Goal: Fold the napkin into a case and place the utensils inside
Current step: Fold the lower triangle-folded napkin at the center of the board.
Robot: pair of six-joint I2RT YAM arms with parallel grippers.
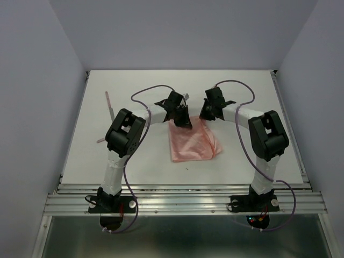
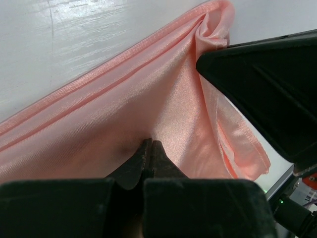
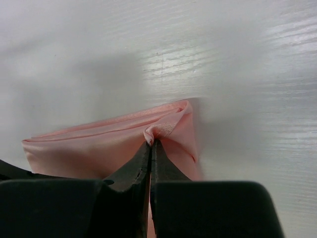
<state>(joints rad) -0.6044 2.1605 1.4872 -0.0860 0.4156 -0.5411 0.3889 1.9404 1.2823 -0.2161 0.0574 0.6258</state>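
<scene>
Both arms are on the napkin [image 1: 193,142], which lies flat at the centre of the overhead view, a wrinkled pink sheet with a loose flap at its lower right. My left pincer [image 2: 150,145] is closed tight. At bottom centre of its wrist view the tips meet on the cloth, which dimples where they press, so I judge it has a thin pinch of fabric near the napkin's upper left edge. My right pincer [image 3: 151,143] is likewise closed to nothing. Its tips gather a small pucker of the hemmed corner, at the centre of its own view, and the rest of the cloth trails off to the lower left. I read the two pinches as doing different work: the left holds the napkin down while the right carries the right-hand corner over to the left. The layered hems at upper right of the left wrist view suggest one fold is already in, but the folding does not look finished. The utensils [image 1: 109,102] lie well apart at the upper left of the table [image 1: 242,161], untouched and out of the cloth's way. Risk: the fabric is slick and thin, so either pinch could slip.
</scene>
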